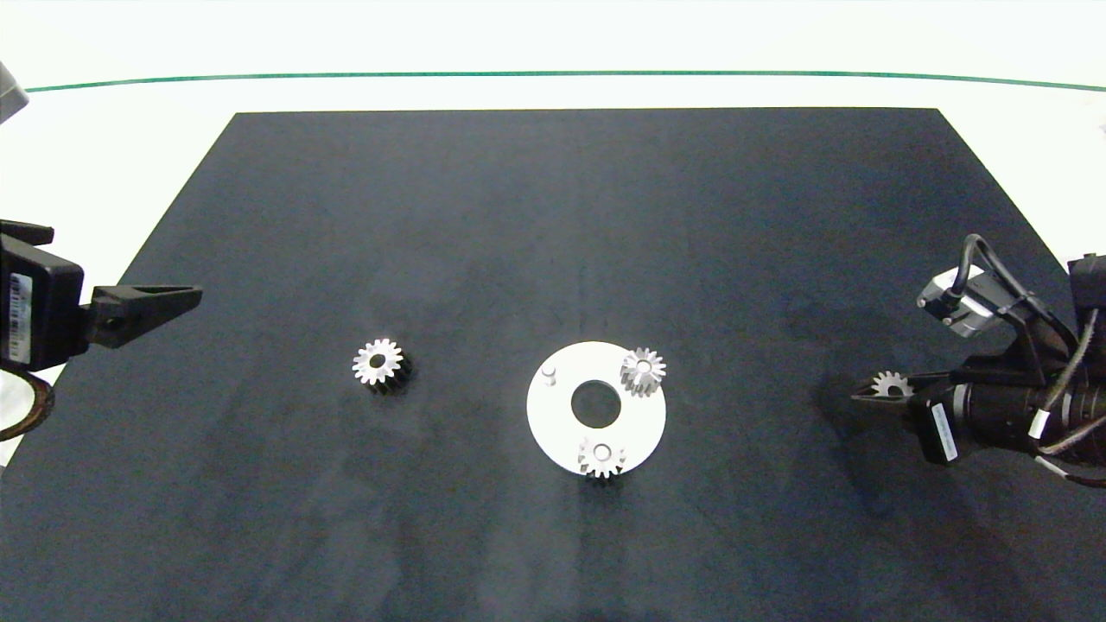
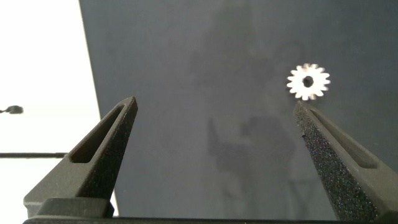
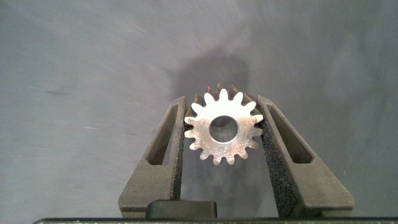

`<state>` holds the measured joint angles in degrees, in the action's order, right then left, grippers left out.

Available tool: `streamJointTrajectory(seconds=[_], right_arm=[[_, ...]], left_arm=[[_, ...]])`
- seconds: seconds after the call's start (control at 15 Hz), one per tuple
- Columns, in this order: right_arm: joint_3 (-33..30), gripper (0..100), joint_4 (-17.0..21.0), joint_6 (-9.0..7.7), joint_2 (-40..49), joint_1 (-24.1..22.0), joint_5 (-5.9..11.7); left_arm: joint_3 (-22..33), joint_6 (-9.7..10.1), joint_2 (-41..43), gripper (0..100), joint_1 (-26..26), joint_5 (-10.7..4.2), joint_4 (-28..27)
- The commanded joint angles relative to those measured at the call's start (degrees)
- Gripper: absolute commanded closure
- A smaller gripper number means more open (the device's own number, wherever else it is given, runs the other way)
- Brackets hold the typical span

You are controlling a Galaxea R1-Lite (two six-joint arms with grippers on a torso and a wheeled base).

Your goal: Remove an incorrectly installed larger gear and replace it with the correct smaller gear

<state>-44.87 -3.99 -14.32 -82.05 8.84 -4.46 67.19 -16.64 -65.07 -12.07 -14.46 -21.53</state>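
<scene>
The right end effector (image 1: 867, 396) sits at the right side of the dark mat (image 1: 553, 216), fingers clamped on a gear. Which one is it? In the right wrist view the gripped gear (image 3: 222, 127) shows a wide centre hole and pointed teeth, flat face toward the camera, bore axis running back along the fingers (image 3: 273, 155). That makes it the smaller gear; the head view only catches its toothed edge.

On the white ring plate (image 1: 553, 423) near the middle, two gears stand flat, holes up: one at the far right edge (image 1: 643, 371), one at the near edge (image 1: 601, 457). A bare peg (image 1: 549, 373) stands at the plate's far left.

Another gear (image 1: 380, 364), left of the plate, rests on the mat well apart from it, with open mat between it and the left end effector (image 2: 214, 118). That end effector hangs spread wide at the mat's left edge, holding nothing.
</scene>
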Motion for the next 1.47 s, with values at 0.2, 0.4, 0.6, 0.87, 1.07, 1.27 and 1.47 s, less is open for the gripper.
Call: streamJointTrajectory(seconds=[0.2, 0.4, 0.6, 0.87, 1.07, 1.27, 1.47], right_arm=[[-4.08, 81, 0.82, 0.09, 4.71, 11.46, 2.26], [-13.4, 81, 8.47, 1.05, 2.78, 17.44, 4.02], [-20.52, 81, 12.6, 3.51, -1.7, 21.04, 4.55], [-25.88, 81, 13.21, 3.69, -8.82, 25.09, 4.99], [-30.62, 81, 15.06, 4.74, -13.83, 27.99, 5.08], [-35.81, 81, 16.12, 5.53, -18.76, 30.45, 5.43], [-41.44, 81, 19.72, 5.45, -22.01, 32.73, 5.6]], left_arm=[[-0.49, -0.06, 5.31, 0, 4.16, -0.04, -0.27], [-0.75, 1.17, 9.09, 0, 6.97, -0.04, -0.18], [-1.19, 1.35, 14.36, 0, 9.17, -0.04, -0.18], [-3.56, 1.26, 21.66, 0, 9.34, -0.04, -0.18], [-3.47, 1.0, 24.64, 0, 9.26, -0.04, -0.18], [-3.56, 1.08, 26.14, 0, 9.34, -0.04, -0.27], [-3.56, 1.08, 26.67, 0, 9.26, -0.04, -0.71]])
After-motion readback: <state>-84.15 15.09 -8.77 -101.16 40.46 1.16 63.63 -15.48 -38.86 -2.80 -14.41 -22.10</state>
